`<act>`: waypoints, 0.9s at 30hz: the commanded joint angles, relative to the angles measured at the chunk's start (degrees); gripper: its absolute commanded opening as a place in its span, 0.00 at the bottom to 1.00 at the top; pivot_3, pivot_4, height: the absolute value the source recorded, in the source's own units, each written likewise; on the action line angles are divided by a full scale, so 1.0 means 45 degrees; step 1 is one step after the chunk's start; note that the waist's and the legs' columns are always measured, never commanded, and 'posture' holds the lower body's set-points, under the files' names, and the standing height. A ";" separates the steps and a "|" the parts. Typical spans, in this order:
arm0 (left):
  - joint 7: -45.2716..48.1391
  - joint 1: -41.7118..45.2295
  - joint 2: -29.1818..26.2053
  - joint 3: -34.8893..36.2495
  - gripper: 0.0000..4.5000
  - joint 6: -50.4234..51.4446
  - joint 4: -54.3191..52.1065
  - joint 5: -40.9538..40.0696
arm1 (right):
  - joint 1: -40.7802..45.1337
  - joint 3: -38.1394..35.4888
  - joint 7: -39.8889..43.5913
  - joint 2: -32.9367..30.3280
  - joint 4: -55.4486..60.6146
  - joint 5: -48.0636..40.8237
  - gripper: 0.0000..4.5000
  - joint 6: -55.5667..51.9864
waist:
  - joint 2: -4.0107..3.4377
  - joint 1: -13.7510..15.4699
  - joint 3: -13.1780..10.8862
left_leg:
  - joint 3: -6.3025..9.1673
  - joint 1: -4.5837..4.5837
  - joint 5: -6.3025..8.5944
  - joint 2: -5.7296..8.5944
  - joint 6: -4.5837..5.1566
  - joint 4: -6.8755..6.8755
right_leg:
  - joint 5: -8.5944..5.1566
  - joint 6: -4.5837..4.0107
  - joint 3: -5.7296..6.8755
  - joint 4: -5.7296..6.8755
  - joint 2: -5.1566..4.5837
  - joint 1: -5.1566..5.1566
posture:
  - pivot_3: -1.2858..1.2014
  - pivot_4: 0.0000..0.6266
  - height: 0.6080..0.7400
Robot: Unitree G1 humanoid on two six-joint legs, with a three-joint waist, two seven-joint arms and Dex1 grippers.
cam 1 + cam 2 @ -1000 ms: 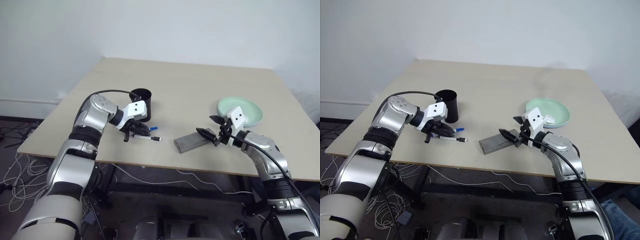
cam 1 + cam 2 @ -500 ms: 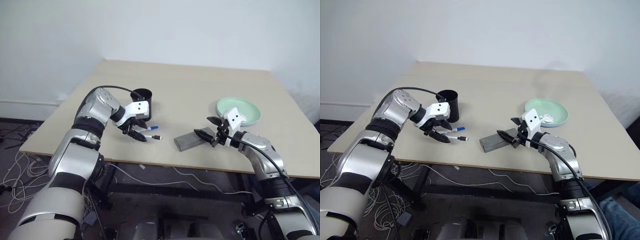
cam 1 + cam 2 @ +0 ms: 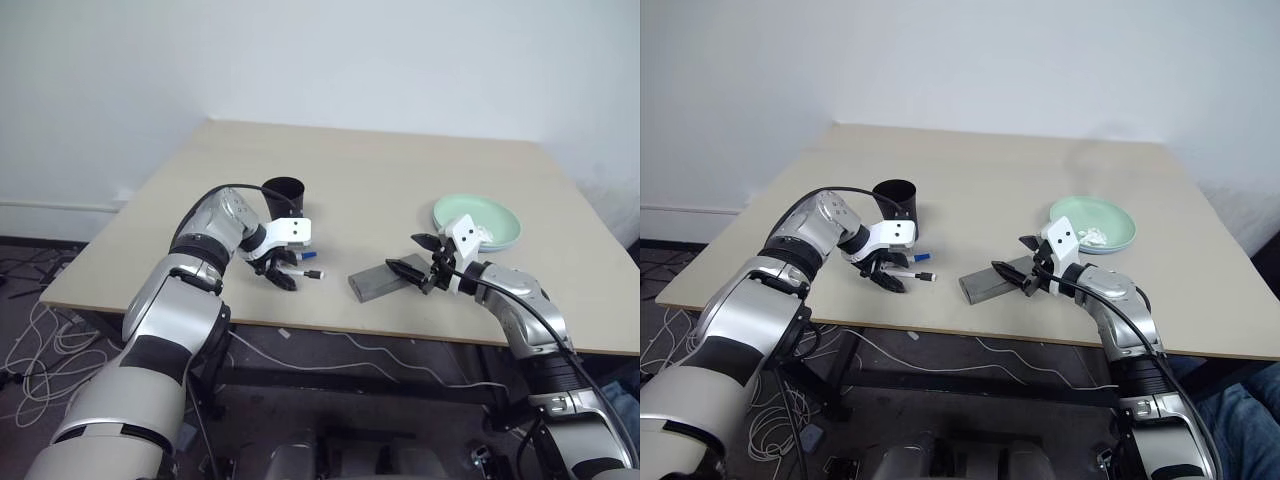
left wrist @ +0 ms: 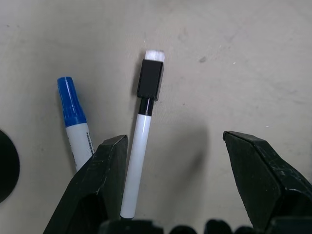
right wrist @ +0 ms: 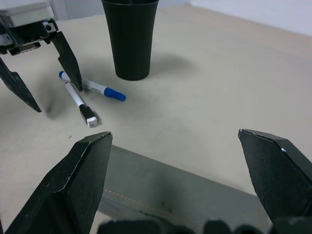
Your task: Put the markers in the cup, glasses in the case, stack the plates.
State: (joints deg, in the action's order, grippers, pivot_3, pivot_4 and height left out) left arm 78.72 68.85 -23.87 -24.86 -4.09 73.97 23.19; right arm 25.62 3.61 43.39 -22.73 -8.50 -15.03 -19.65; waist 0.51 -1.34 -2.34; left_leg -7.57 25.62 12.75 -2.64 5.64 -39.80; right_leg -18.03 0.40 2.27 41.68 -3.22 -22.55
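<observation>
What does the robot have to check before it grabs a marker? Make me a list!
1. Left claw open: ok, fingers spread wide.
2. Marker between the fingers: ok, the black-capped marker lies just inside one finger, off centre.
3. Only one marker in the gap: ok, the blue-capped marker lies outside that finger.
4. Cup upright and near: ok.
5. Right claw out of the way: ok, open over the grey case.
6. Glasses inside the case: cannot tell.
</observation>
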 commanded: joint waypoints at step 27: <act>-0.0101 -0.0147 0.0243 -0.0335 0.04 -0.0756 0.0235 0.0707 | -0.0037 -0.0162 -0.0159 -0.0007 0.1137 -0.0069 1.00 -0.0399 | 0.0001 -0.0003 -0.0001 | 0.0002 0.0004 0.0024 0.0028 0.0048 0.0004 | 0.0016 -0.0008 0.0020 -0.0006 -0.0144 -0.0017 | 0.52 0.00 0.95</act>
State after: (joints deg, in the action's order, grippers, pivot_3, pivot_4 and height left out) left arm 78.27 68.30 -22.66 -25.84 -6.93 75.41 25.55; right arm 23.94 3.61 43.01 -22.73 -5.32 -15.04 -21.84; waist 0.51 -1.35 -2.35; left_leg -7.56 25.64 12.86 -2.51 5.85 -39.78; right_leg -17.96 0.36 2.36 41.65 -3.87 -22.63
